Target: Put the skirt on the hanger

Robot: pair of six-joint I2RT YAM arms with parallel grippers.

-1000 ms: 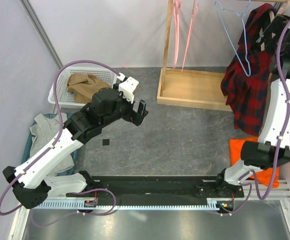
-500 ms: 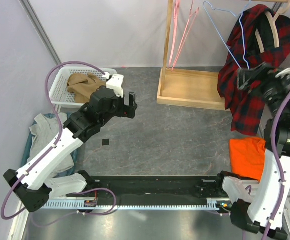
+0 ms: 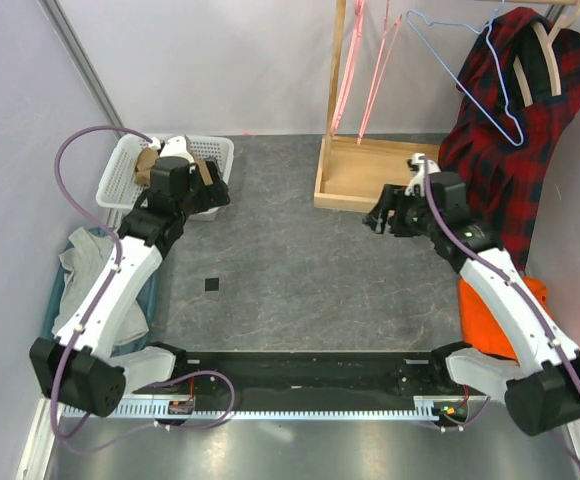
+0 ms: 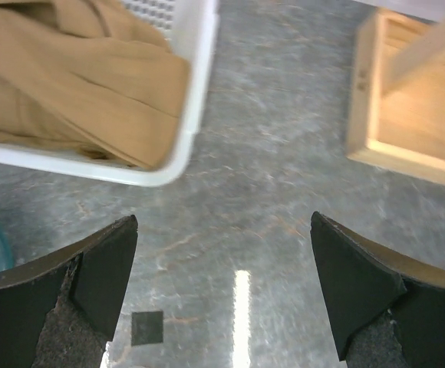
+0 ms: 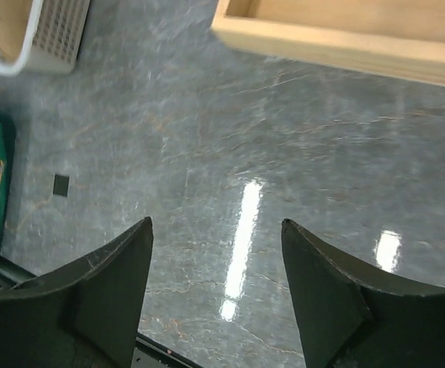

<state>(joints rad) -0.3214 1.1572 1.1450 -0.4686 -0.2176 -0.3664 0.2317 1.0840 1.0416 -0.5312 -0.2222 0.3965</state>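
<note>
The biggest change is my right arm. It has swung away from the plaid shirt [image 3: 490,150] at 2 o'clock and come down and inward. My right claw [image 3: 380,220] now hangs well above the bare grey table [image 3: 290,270], just off the near edge of the wooden rack base [image 3: 385,175]. Its jaws have narrowed a little but stand apart, with only floor between them.

My left arm has gone the other way, out toward 10 o'clock. My left claw [image 4: 222,261] is now at the near rim of the white basket [image 4: 199,100], spread wide and carrying nothing.

The skirt [image 4: 77,84] lies folded in that basket, untouched, at about 11 o'clock in my left wrist view. The pink hanger [image 3: 347,80] hangs from the rack at 1 o'clock, well apart from both claws.

I judge that I am lined up to pick up the skirt, and nothing of the task is done yet.
</note>
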